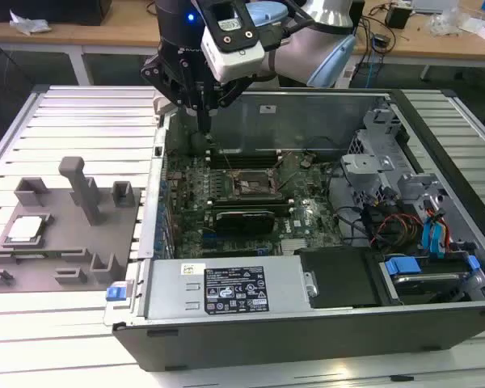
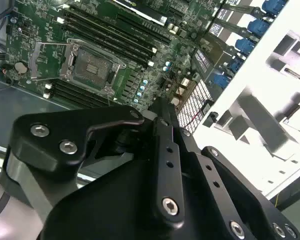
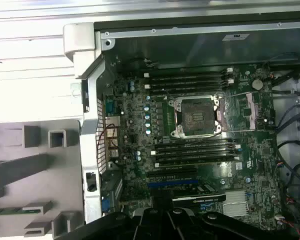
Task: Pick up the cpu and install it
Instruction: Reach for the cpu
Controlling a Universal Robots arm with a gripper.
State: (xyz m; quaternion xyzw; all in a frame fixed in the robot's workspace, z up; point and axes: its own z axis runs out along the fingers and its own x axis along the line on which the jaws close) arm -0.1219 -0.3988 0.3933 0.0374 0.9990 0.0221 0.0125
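Plainly, the cpu [image 1: 26, 229] lay flat on the grey fixture [image 1: 73, 242] at the exterior view's left, outside the computer case [image 1: 307, 333] and well apart from the gripper [image 1: 204, 121]. The gripper hung over the motherboard [image 1: 196, 217], jaws drawn together on nothing. The chip looked light, stiff and fragile (probably slippery on top), so opposite edges seemed the safest hold.

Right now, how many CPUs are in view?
1: the cpu lies on the grey fixture at the exterior view's left, outside the case. The socket looks empty.
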